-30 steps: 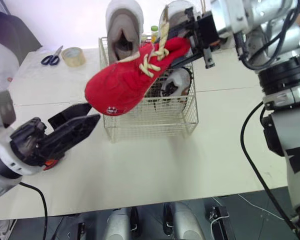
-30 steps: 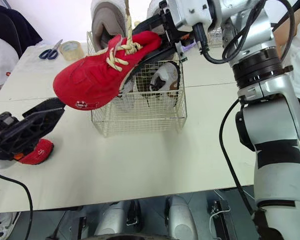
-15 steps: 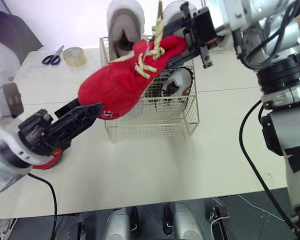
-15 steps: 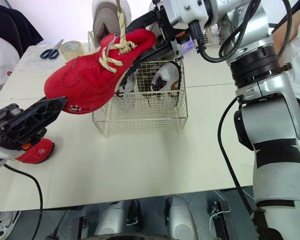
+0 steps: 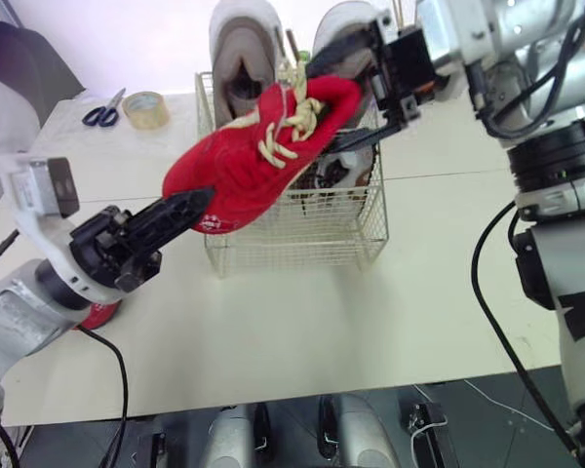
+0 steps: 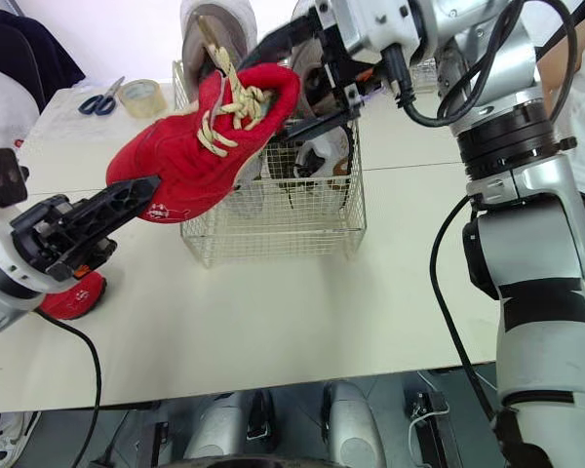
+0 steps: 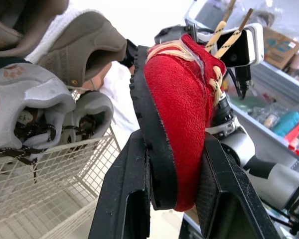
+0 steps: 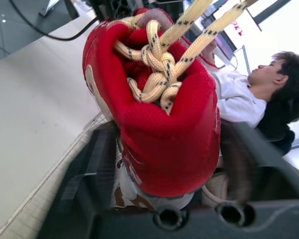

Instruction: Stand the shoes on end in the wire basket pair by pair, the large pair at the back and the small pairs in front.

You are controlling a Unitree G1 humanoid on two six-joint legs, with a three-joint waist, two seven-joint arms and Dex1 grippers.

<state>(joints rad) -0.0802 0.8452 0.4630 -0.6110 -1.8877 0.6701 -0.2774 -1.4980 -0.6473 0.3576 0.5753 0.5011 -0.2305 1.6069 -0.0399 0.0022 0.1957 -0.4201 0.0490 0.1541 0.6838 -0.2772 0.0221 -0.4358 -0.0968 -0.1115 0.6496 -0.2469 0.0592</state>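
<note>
A red suede shoe [image 5: 244, 161] with cream laces hangs in the air over the front left of the wire basket [image 5: 292, 249]. My left gripper [image 5: 185, 210] is shut on its toe, one finger on the sole and one on the upper [image 7: 174, 139]. My right gripper [image 5: 327, 102] is at the heel, open, its fingers standing off either side. Two large grey shoes [image 5: 242, 49] stand on end at the back of the basket. A small grey pair [image 5: 346, 171] stands in front of them. The second red shoe [image 6: 73, 297] lies on the table under my left arm.
Scissors [image 5: 99, 112] and a roll of tape [image 5: 143, 107] lie on the table at the far left. A seated person [image 8: 259, 84] shows beyond the shoe in the right wrist view. The table's front edge runs well below the basket.
My left gripper has moved to the red shoe's toe and closed on it. The right gripper's fingers have spread apart at the heel. The shoe has tilted slightly.
</note>
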